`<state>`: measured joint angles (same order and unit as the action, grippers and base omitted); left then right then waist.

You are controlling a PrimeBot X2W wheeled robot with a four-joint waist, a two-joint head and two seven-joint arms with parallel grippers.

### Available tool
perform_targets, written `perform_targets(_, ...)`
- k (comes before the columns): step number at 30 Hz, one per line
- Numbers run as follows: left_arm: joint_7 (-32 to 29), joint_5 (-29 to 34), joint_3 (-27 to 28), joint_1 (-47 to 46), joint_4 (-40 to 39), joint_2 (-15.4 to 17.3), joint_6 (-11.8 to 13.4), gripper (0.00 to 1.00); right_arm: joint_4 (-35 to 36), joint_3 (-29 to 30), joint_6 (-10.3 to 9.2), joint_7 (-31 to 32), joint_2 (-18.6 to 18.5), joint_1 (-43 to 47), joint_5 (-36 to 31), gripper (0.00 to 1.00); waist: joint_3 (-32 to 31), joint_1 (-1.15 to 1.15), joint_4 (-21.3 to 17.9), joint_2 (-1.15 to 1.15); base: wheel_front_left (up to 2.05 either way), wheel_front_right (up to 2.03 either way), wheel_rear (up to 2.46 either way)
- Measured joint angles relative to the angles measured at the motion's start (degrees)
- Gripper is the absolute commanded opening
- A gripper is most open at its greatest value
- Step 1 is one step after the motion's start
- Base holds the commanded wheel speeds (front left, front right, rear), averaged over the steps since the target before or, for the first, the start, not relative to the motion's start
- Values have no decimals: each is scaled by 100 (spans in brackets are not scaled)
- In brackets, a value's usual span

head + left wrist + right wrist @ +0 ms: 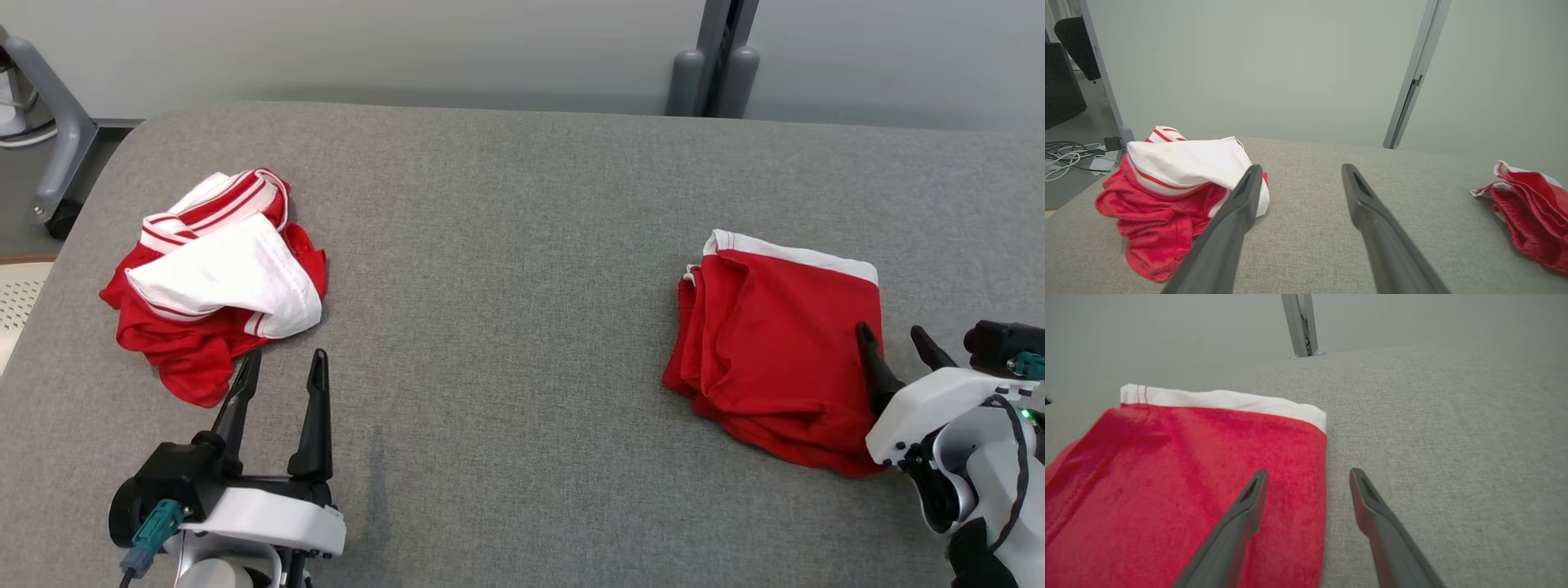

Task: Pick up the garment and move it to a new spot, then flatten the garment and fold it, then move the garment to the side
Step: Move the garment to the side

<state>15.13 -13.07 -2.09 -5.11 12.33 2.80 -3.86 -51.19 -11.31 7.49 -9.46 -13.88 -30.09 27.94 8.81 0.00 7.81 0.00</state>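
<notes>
A crumpled red and white garment [214, 282] lies bunched at the left of the grey table [506, 245]; the left wrist view has this heap [1175, 183] at left. My left gripper [284, 360] stands open just below and right of it, one fingertip at its red hem, nothing between the fingers. A folded red garment with a white band [775, 351] lies flat at the right, also in the right wrist view [1188, 477]. My right gripper [894, 333] is open over its right edge, one finger above the cloth, the other above bare table.
The table's left edge drops to a floor with a wheeled metal stand [57, 155] and cables [1069, 157]. A pale wall with a grey post [714, 57] runs behind the far edge. Bare grey cloth [506, 327] spans the stretch between the two garments.
</notes>
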Motion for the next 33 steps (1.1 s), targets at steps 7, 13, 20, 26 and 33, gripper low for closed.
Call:
perform_targets(7,0,-11,-52,-117,20,1,24,100,-576,-259,0,68,59,-177,230,100,161,0,81,0,0,0,0)
perform_targets(13,0,-14,-43,-127,62,0,37,100,-689,-622,0,250,137,-255,589,0,189,0,24,0,0,0,0)
perform_targets(20,0,-11,-63,-228,108,1,31,100,-747,-1038,2,155,-42,-571,698,0,236,0,-27,0,0,0,0)
perform_targets(26,0,36,-34,-338,35,3,-51,100,-617,-1439,1,146,-361,-1257,691,0,415,0,-149,0,0,0,0)
perform_targets(33,1,38,-166,-648,-259,1,-78,100,-265,-2028,1,182,-1051,-1958,643,0,921,0,-363,0,0,0,0)
